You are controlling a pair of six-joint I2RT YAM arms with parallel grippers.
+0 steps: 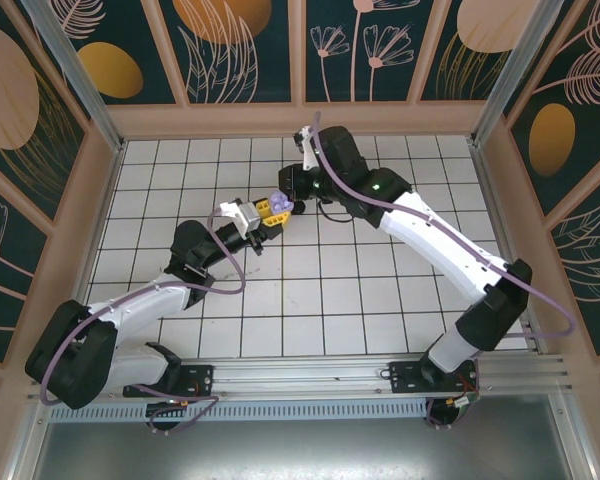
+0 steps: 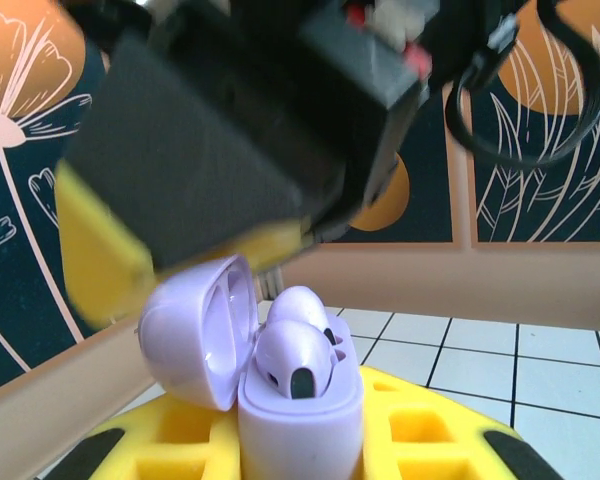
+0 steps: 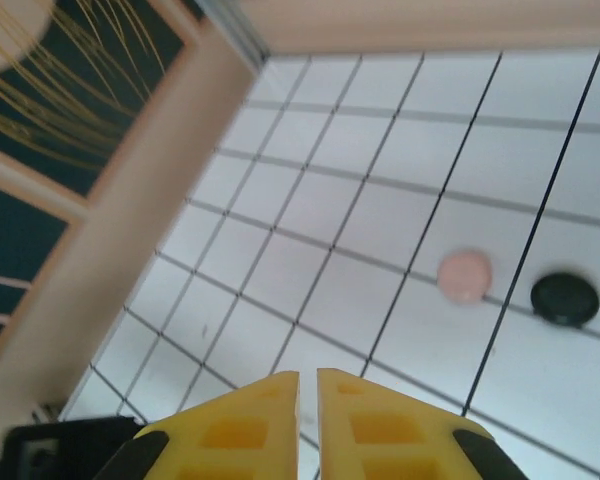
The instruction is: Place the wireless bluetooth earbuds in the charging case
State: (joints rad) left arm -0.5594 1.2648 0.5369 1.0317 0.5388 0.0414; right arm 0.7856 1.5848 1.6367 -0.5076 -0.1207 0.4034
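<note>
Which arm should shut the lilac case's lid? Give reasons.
Right. The right arm has shut, empty jaws beside the open lilac case; the left arm grips that case, earbuds seated.

Robot lab cell: white tiled table (image 1: 330, 300), floral wall panels (image 1: 240, 40), aluminium frame posts (image 1: 70, 60), base rail (image 1: 310, 375) carrying left arm (image 1: 140, 300) and right arm (image 1: 440, 235).

Two earbuds (image 2: 298, 350) are seated in the charging case (image 2: 300, 425), which is held in the left claw (image 2: 300, 455), just beneath the right claw (image 3: 308, 385).

Right hand (image 2: 180, 255) blurred; lilac case (image 2: 300, 420) base cut off below.
</note>
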